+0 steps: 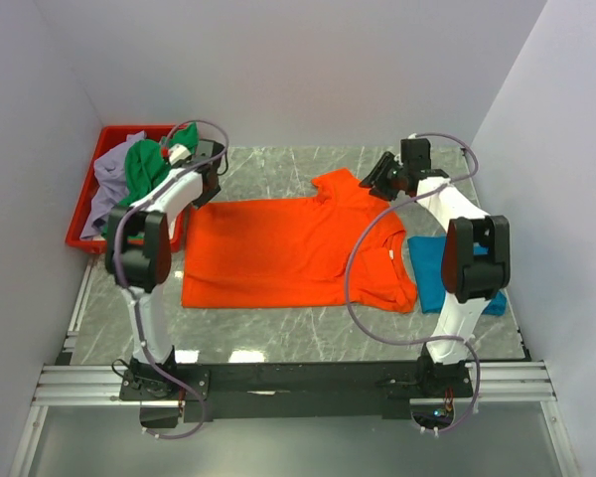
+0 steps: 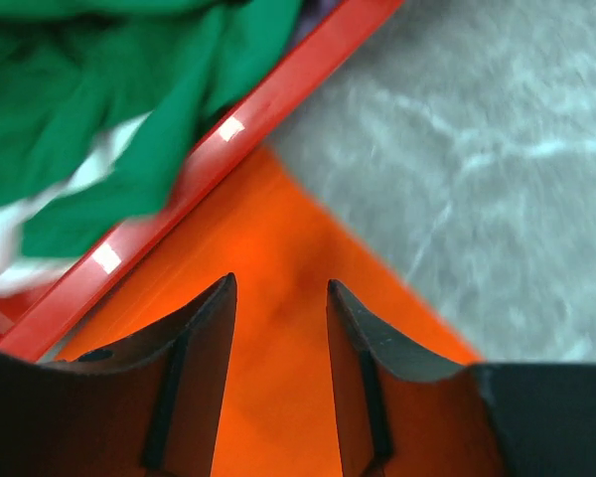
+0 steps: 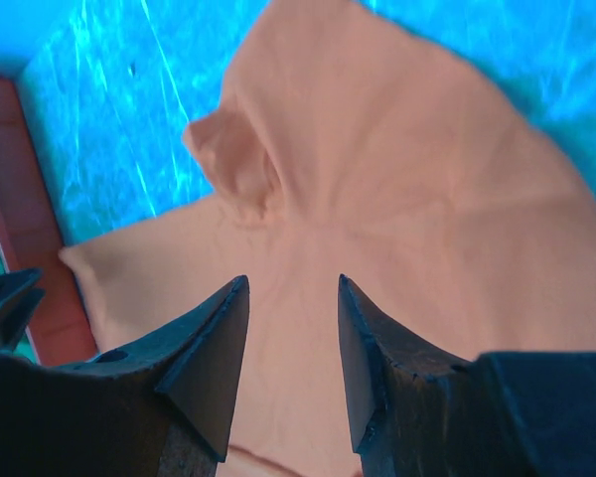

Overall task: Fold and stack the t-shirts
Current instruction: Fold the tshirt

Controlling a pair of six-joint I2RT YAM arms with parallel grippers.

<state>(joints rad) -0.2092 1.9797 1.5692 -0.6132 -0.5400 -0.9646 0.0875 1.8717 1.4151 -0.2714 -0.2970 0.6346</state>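
Marble-patterned table takes up most of the scene. The orange t-shirt lies spread flat across its middle, collar toward the right and hem toward the left. At the far left corner stands the red tray, and inside it the green t-shirt is heaped on the lavender t-shirt. The teal t-shirt lies at the right, just beside the orange one and partly hidden under the right arm. The left gripper hangs over the orange shirt's far left corner, next to the tray's wall, its jaws parted with nothing between them. The right gripper hangs over the shirt's far sleeve, its jaws likewise apart and empty.
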